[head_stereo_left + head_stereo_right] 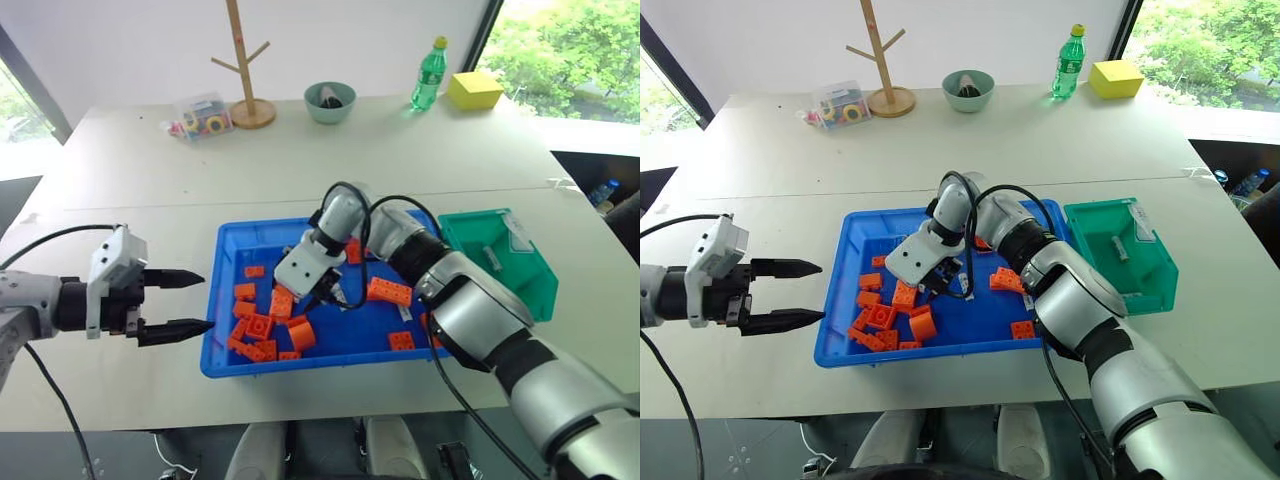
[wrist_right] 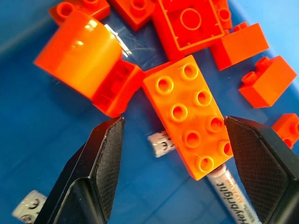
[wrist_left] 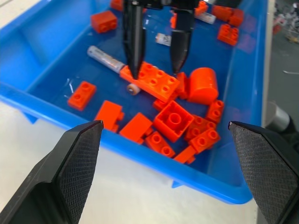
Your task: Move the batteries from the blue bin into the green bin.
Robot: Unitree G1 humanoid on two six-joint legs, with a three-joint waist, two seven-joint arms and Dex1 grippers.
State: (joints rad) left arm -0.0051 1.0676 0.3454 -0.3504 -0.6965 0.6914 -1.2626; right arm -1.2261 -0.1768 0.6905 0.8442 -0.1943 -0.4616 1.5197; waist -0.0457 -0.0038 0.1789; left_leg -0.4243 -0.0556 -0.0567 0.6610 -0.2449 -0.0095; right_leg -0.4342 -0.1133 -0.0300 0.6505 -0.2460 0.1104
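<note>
The blue bin (image 1: 262,243) sits mid-table and holds several orange bricks and a few batteries. My right gripper (image 2: 174,120) is open and points down into the bin. Its fingers straddle a flat orange brick (image 2: 191,114), and nothing is held. One battery (image 2: 231,193) pokes out from under that brick. A short silver end (image 2: 161,142) shows beside the brick, and another battery (image 2: 28,207) lies close by. My left gripper (image 1: 205,301) hangs open just outside the bin's left wall. The green bin (image 1: 528,292) stands against the blue bin's right side with a battery (image 1: 492,257) in it.
Orange bricks (image 1: 258,326) crowd the blue bin's left half, with a few more (image 1: 390,291) on the right. Along the table's far edge stand a wooden peg tree (image 1: 247,70), a clear box of rings (image 1: 203,117), a pale green bowl (image 1: 330,101), a green bottle (image 1: 429,75) and a yellow box (image 1: 474,90).
</note>
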